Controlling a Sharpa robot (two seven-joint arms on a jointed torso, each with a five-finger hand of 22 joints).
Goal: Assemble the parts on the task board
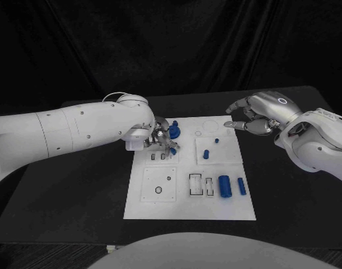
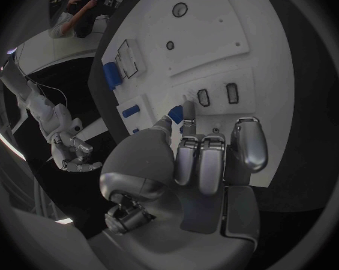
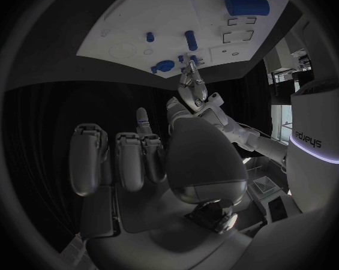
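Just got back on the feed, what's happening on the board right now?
The left hand is over the task board, fingers down at a small blue part by two small slots; whether it grips the part is unclear. The right hand hovers off the board's far right corner, fingers curled, holding nothing. Two blue cylinders lie near the rectangular slots, unplaced.

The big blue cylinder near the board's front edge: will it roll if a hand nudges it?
Probably. The big blue cylinder lies on its side on the flat task board, so a sideways nudge would likely roll it toward the thinner blue part beside it. It looks rigid and smooth, perhaps slippery between metal fingers.
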